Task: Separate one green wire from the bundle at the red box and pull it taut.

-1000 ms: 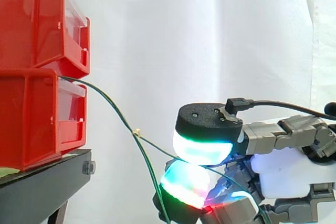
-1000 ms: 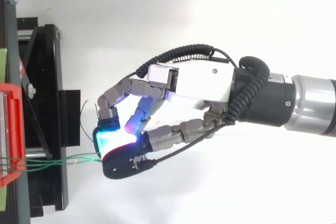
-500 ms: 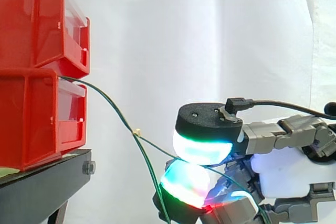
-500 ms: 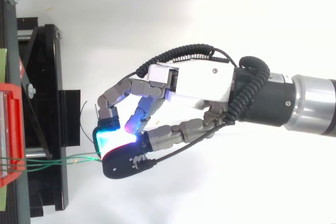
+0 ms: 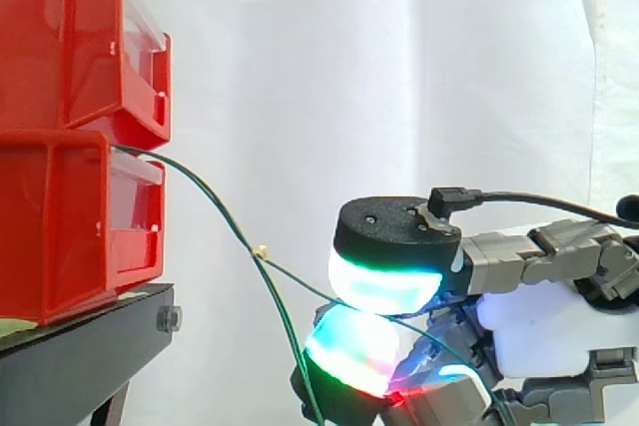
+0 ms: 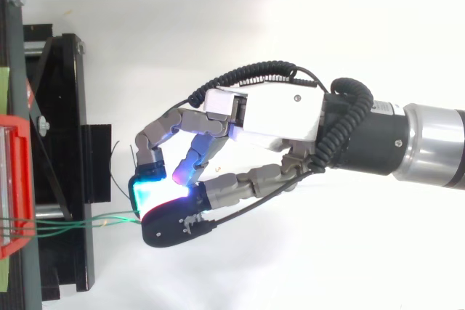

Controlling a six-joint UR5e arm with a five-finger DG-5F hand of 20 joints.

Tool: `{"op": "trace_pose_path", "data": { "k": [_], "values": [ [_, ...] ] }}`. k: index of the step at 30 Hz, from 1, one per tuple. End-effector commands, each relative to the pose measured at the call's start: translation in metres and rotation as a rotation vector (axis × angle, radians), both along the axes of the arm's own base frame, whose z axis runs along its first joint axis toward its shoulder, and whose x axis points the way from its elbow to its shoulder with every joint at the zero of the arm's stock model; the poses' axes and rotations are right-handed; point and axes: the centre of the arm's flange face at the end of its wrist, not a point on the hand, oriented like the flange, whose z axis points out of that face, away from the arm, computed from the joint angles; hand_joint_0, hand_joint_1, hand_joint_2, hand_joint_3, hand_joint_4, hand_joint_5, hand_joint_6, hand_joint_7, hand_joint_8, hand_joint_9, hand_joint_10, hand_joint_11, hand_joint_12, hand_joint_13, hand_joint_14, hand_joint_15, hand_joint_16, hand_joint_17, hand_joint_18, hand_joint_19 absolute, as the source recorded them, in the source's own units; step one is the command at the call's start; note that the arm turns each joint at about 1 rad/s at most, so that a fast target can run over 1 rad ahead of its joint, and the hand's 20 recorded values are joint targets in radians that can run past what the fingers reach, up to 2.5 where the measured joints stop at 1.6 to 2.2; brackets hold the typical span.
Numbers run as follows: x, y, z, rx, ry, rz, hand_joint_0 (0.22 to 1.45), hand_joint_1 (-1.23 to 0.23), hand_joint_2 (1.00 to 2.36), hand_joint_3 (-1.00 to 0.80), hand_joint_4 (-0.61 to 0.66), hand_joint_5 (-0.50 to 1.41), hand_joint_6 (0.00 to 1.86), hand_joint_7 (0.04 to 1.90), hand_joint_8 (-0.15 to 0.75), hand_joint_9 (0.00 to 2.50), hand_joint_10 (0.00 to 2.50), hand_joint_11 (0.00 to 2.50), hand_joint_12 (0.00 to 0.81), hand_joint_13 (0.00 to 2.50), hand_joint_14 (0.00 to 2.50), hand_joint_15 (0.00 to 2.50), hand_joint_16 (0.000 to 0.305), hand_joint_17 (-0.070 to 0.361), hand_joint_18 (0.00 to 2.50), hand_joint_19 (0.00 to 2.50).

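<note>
hand (image 6: 265, 117): closed, green wire (image 5: 296, 276) pinched between glowing pads (image 5: 384, 288) | wire: sloped up from pads to red box (image 5: 70, 221) | box: stacked beyond fingertips

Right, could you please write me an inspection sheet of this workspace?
Surface: black stand carries the bins.
Job's things: two stacked red bins; green wires leave at the top of the lower bin; one green wire reaches the hand, curved, not taut; another strand hangs down.
Clutter: nothing seen.
Hand: glowing fingertips pinch the green wire.
Cables: black cables along the hand, besides the green wires.
Surroundings: white curtain.
</note>
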Motion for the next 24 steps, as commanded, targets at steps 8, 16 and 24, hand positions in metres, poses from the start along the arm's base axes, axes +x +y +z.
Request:
{"op": "trace_pose_path", "data": {
  "k": [8, 16, 24],
  "values": [
    [0.0, 0.0, -0.0001, 0.0, 0.0, 0.0, 0.6, -0.7, 1.03, -0.04, 0.04, -0.18, 0.86, 1.24, 0.329, 1.11, 0.01, 1.58, 0.375, 0.97, 0.02, 0.7, 0.054, 0.122, 0.83, 0.45],
    [0.0, 0.0, -0.0001, 0.0, 0.0, 0.0, 0.6, -0.7, 1.03, -0.04, 0.05, -0.18, 0.86, 1.23, 0.325, 1.12, 0.01, 1.59, 0.373, 0.97, 0.02, 0.7, 0.054, 0.123, 0.83, 0.45],
    [0.0, 0.0, -0.0001, 0.0, 0.0, 0.0, 0.6, -0.7, 1.03, -0.04, 0.05, -0.18, 0.86, 1.24, 0.326, 1.12, 0.01, 1.57, 0.374, 0.98, 0.02, 0.69, 0.054, 0.123, 0.83, 0.45]
  ]
}}
